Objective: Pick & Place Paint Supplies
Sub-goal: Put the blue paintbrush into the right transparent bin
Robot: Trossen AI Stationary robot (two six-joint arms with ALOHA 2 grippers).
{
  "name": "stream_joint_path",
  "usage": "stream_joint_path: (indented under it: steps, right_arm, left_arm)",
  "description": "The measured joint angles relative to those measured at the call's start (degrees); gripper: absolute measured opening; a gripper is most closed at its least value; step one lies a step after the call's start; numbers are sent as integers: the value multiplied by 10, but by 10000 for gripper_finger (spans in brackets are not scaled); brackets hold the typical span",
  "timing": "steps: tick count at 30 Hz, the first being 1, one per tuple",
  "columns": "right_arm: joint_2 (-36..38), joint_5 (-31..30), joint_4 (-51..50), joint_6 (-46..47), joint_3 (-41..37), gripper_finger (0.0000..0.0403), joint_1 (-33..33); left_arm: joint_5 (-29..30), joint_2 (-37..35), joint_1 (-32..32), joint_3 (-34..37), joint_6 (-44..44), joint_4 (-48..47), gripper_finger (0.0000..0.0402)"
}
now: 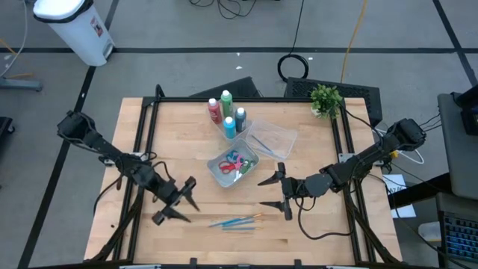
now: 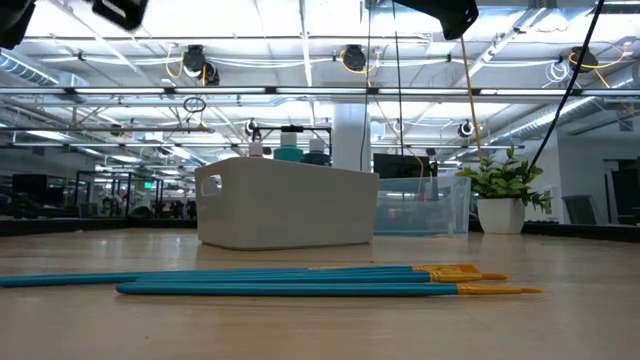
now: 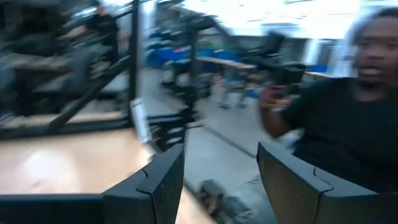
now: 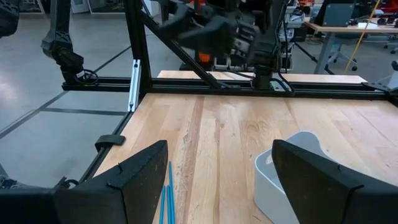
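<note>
Brushes: thin blue orange-tipped brushes [image 1: 233, 221] are lying loose on the wooden table [image 1: 314, 224], near its front edge, between both grippers.
Tubs: scissors are already sitting in the white tub [image 1: 232, 165]; bottles are standing beside the clear tub [image 1: 228, 119].
Left gripper [image 1: 181, 202]: hovering beside the brushes, fingers apart, empty.
Right gripper [image 1: 278, 193]: hovering, fingers wide apart, empty.
Advice: I would be lowering one gripper across the brush shafts, pinching mid-length, so the brushes are not rolling away.
</note>
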State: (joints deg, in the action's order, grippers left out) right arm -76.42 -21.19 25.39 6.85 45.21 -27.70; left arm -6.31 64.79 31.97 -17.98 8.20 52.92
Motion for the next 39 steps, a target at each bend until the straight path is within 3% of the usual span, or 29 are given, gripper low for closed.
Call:
stream_joint_path:
  steps: [7,10,35,39]
  right_arm:
    - [0,0,0,0,0,279,0]
    - [0,0,0,0,0,279,0]
    - [0,1,-4,12,0,279,0]
    - [0,34,17,36,0,279,0]
  left_arm:
    - [-209,0,0,0,-55,71,209]
    - [-254,0,3,0,-68,80,209]
    - [-249,0,9,0,-66,72,209]
    - [-232,0,9,0,-62,66,209]
